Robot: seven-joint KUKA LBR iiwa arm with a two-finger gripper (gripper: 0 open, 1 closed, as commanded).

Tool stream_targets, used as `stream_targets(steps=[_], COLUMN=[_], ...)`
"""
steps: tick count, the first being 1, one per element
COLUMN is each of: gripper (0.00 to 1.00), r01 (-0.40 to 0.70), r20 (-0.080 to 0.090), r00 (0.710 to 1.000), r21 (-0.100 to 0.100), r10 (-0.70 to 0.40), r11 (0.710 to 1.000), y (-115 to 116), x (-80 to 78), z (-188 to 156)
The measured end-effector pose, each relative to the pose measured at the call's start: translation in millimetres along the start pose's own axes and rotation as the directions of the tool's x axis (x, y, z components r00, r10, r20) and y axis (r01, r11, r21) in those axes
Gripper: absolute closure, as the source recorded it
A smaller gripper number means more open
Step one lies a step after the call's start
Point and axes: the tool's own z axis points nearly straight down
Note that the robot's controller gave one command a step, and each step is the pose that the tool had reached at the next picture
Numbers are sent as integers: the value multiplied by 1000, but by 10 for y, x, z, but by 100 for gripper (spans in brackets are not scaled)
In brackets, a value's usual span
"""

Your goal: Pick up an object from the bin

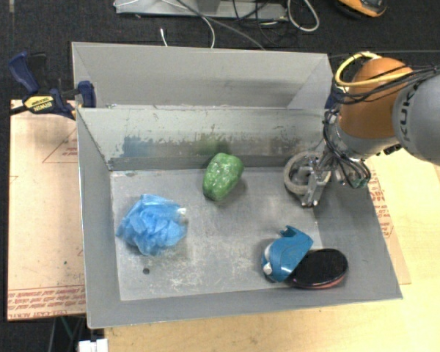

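Observation:
My gripper hangs low over the bin's right back part, at a pale ring like a roll of tape. Next nearest to it, below and toward the front, lies a blue plastic thing with a white end, leaning against a flat black oval. A green lumpy thing rests to the gripper's left near the back wall, about a hand's width away. The pale ring shows at the gripper's fingers.
A crumpled light blue bag or cloth lies at the left of the bin. The arm with its orange cover and cables comes in over the right rim. Bare floor lies between the green lump and the gripper.

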Motion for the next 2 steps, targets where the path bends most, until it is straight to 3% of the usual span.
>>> stream_targets(steps=[1, 2], gripper=[100, 100], r01=[0, 0], r20=[-6, 1], r00=[1000, 1000], r21=[-1, 0], r10=[0, 0], r11=[1000, 1000], y=[5, 1], x=[10, -15], z=[-274, -681])
